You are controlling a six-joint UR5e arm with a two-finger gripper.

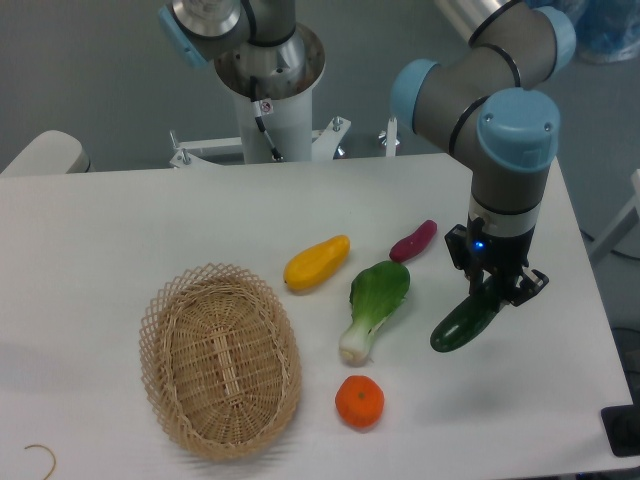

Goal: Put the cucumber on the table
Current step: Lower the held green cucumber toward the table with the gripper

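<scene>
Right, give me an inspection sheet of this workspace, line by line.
Surface: white table, no spills seen.
Job's things: dark green cucumber held tilted at the table's right side; whether its lower end touches the tabletop cannot be told.
Clutter: empty wicker basket front left; yellow fruit, bok choy and purple vegetable in the middle; orange in front of them; small hook-shaped wire at the front left corner.
Grippers: gripper pointing down, fingers shut on the cucumber's upper end.
Cables: one thin cable down the arm's base column.
Surroundings: grey floor behind; dark object at the right edge, unclear.
</scene>
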